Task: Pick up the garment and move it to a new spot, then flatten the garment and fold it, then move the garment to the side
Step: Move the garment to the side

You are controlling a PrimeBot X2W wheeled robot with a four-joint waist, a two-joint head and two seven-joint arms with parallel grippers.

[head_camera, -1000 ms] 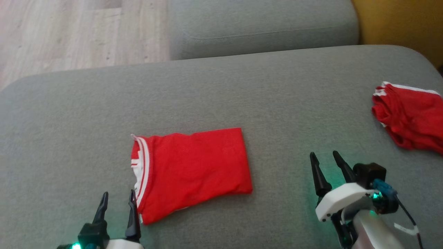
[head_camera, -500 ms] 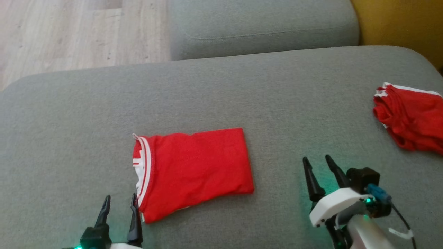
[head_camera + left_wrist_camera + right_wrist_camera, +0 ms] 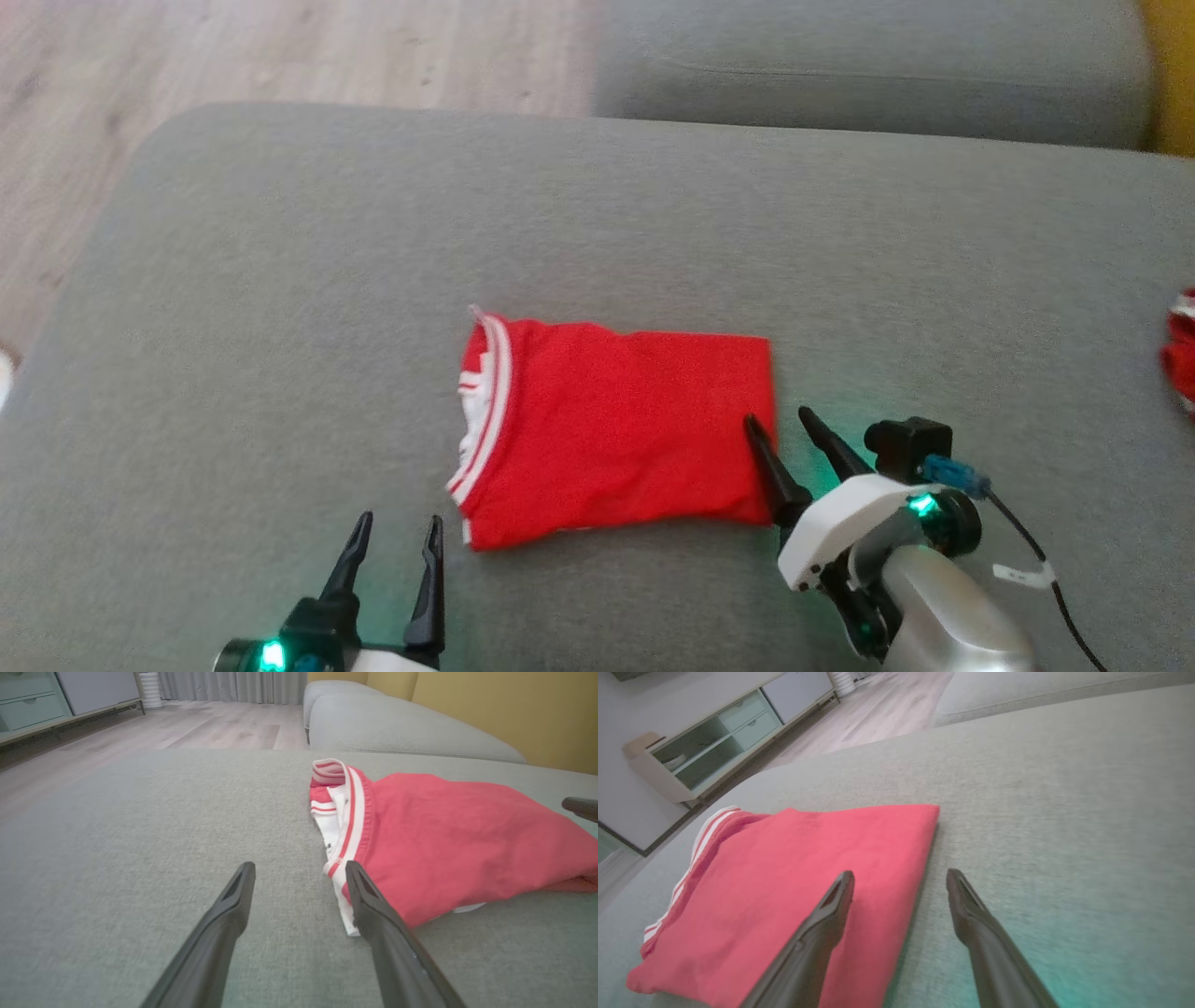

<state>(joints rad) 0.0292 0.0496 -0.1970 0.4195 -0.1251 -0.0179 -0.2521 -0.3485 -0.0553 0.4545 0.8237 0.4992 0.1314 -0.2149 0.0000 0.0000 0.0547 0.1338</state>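
Found the folded red garment (image 3: 616, 434) lying flat near the middle of the grey sofa cushion (image 3: 280, 280), white-striped trim turned toward the robot's left. Saw the left gripper (image 3: 400, 518) spread wide and empty, poised just beside the near trim corner, not touching the cloth. Saw the right gripper (image 3: 777, 416) likewise wide open, holding nothing, straddling the plain right edge, one finger over the cloth and one over bare cushion. Judged the fold done and the move to the side not yet begun. Best handled by lowering both sets of fingers onto opposite ends, pinching through every layer at once, lifting evenly and low, keeping the stack taut against sagging open. Noted a second red garment (image 3: 1181, 345) at the far right, worth steering clear of
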